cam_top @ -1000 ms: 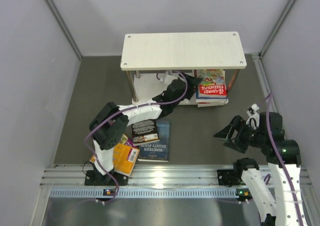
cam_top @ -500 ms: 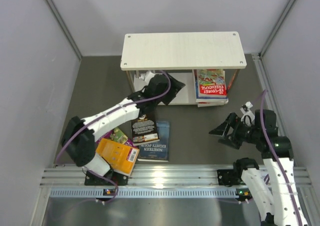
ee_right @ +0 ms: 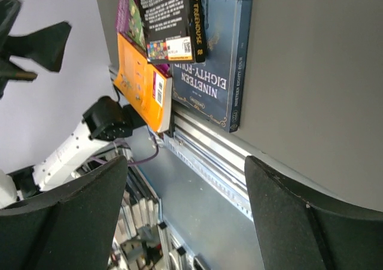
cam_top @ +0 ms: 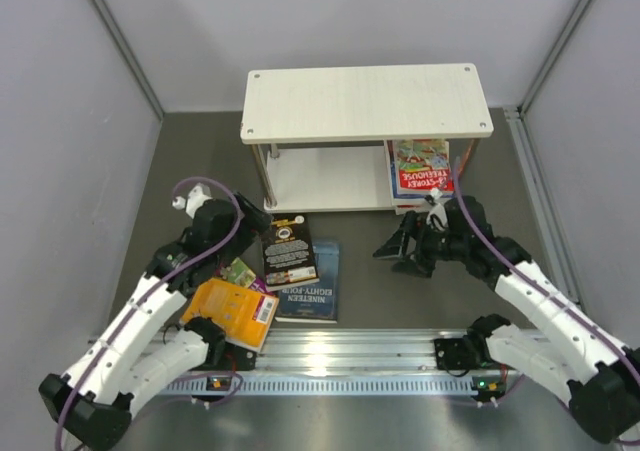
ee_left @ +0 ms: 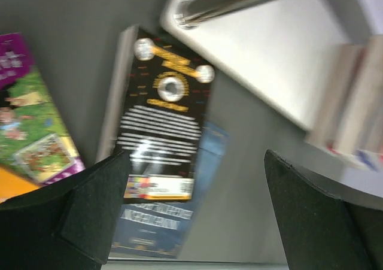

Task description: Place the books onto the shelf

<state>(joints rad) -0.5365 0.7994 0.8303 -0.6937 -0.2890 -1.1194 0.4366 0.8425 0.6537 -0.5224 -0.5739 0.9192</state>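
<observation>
Books-to-shelf task, with neither arm carrying a book. The shelf [cam_top: 365, 101] stands at the far side of the table [cam_top: 195, 151]. A stack of books [cam_top: 423, 176] lies flat at the right end of its lower tier. Four books lie on the table in front of the shelf's left half: a black book [cam_top: 290, 253] rests on a dark blue book [cam_top: 318, 293], and a purple-green book [cam_top: 238, 270] and an orange book [cam_top: 238, 311] overlap farther left. The left tool [ee_left: 196, 162] hangs above the black book, in front of the shelf's left legs, fingers spread wide and holding nothing. The right tool [cam_top: 396, 255] hovers in front of the shelf's right half, near the stack, jaws likewise apart and empty. The step in hand appears to be the reach for the next book. The black one, uppermost in its pile, is the likely choice. Being thin and flat, it probably calls for a pinch on an overhanging edge before the carry to the lower tier.
</observation>
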